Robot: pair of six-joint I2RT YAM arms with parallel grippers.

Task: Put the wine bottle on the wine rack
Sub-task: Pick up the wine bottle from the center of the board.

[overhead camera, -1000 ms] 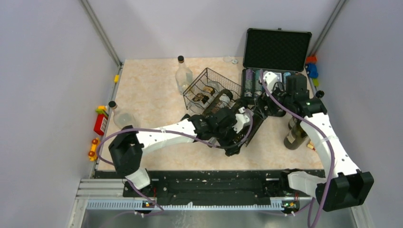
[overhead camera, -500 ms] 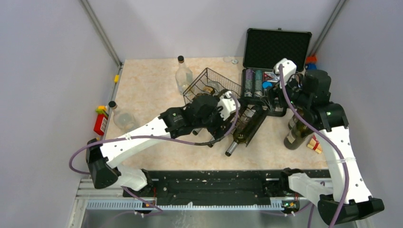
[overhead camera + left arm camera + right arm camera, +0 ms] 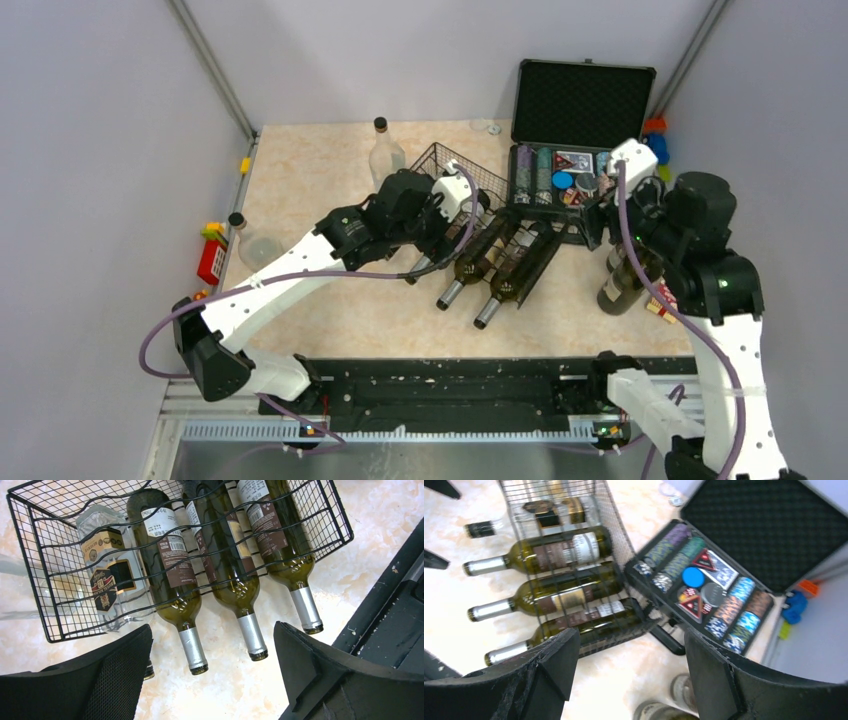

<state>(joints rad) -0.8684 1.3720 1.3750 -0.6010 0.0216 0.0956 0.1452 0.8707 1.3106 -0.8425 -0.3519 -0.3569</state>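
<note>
Standing upright at the near right of the table (image 3: 310, 170), under the right arm: a dark bottle (image 3: 619, 288) with a pale label. A second bottle top is showing beside it in the right wrist view, too blurred for telling more.

Pointing toward the near edge, out of the open side of the wine rack (image 3: 441, 159): three silver-capped necks. Lying side by side in the wavy cradles of that rack, as ordered in the left wrist view: the left wine bottle (image 3: 167, 550), the middle wine bottle (image 3: 230, 575) and the right wine bottle (image 3: 275, 535), bodies under the upper wires, labels facing up. Sharing the rack with them, at their left and against the mesh wall: a flat clear bottle (image 3: 107, 575) carrying a dark and gold label.

Hanging over the necks: the left gripper (image 3: 212, 634), fingers spreading wide, gripping nothing. Hanging at the right of the rack: the right gripper (image 3: 630, 636), also spreading apart, with nothing between its fingers.

Sitting near the left edge of the table, well apart from the rack: a round clear bottle (image 3: 255, 247). Sitting just beside the rack, on its right: a black case (image 3: 585, 100), lid standing open, foam lining inside, rows of poker chips (image 3: 724, 605) and cards filling the lower half.

Standing farther back, just left of the rack: a tall clear bottle (image 3: 384, 155) with a dark cap.
</note>
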